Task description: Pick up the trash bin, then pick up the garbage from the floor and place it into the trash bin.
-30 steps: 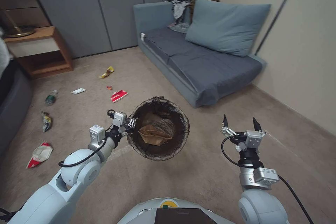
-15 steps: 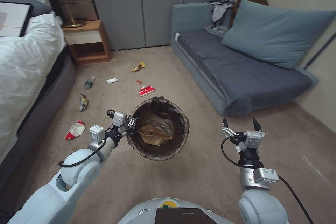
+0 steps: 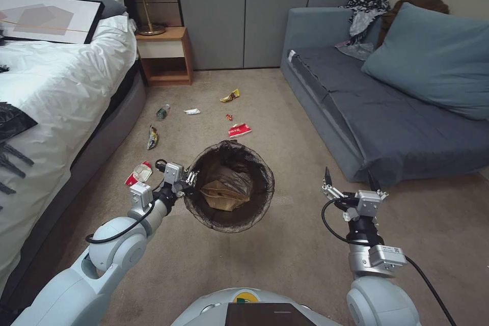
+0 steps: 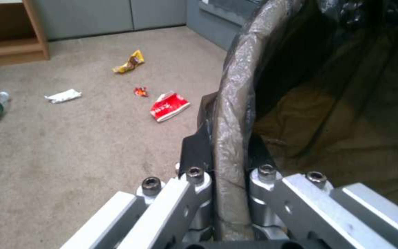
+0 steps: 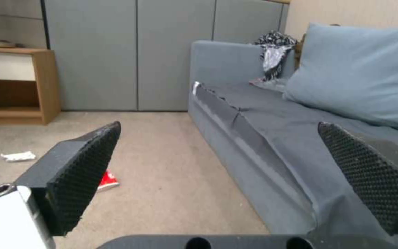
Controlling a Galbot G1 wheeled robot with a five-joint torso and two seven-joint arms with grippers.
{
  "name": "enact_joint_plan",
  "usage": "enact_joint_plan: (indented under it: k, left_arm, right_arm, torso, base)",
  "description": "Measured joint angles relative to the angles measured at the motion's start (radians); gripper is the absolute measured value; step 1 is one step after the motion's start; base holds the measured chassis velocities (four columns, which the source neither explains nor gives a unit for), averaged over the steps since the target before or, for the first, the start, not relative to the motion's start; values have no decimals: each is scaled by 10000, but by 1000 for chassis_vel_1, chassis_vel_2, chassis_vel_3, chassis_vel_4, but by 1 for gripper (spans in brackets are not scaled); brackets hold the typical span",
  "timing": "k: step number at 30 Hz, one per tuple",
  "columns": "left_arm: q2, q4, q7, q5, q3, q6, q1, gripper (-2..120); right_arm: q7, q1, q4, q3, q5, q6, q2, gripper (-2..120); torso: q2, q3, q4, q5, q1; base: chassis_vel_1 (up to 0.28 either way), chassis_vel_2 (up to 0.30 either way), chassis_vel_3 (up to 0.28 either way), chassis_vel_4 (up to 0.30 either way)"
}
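Note:
My left gripper [image 3: 191, 179] is shut on the left rim of the trash bin [image 3: 257, 209], holding it above the carpet; the left wrist view shows its fingers [image 4: 193, 155] pinching the bagged rim [image 4: 229, 114]. A tan paper bag [image 3: 224, 194] lies inside the bin. Garbage is scattered on the floor beyond: a red-and-white packet [image 3: 239, 130] [image 4: 169, 106] [image 5: 108, 180], a yellow wrapper [image 3: 230, 96] [image 4: 129, 62], a white wrapper [image 3: 192, 111], a bottle [image 3: 162, 111], another red-and-white packet [image 3: 138, 173]. At the right, my right gripper [image 3: 351, 178] [image 5: 222, 166] hangs open and empty.
A bed [image 3: 51, 91] with white bedding runs along the left. A wooden nightstand [image 3: 163, 56] stands at the back, grey cupboard doors behind it. A blue-grey sofa [image 3: 387, 112] with a cushion lines the right. Carpet lies between them.
The whole view has swung left, so the bed now shows and the sofa sits farther right. Both arms and the held bin keep their pose.

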Motion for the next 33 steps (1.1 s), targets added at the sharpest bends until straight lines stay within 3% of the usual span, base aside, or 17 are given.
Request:
enact_joint_plan:
  k: [4,33]
  left_arm:
    - [-18,1,-18,25,-23,-26,-15,4]
    - [-269,-125,-199,15,-364,16,305,4]
  right_arm:
    - [18,8,0,-46,-1,41,31,100]
    - [-85,142,18,-37,128,-29,-8,100]
  torso:
    - [0,0,-8,0,0]
    - [0,0,-4,0,1]
  base:
    - [0,0,0,0]
    - [0,0,0,0]
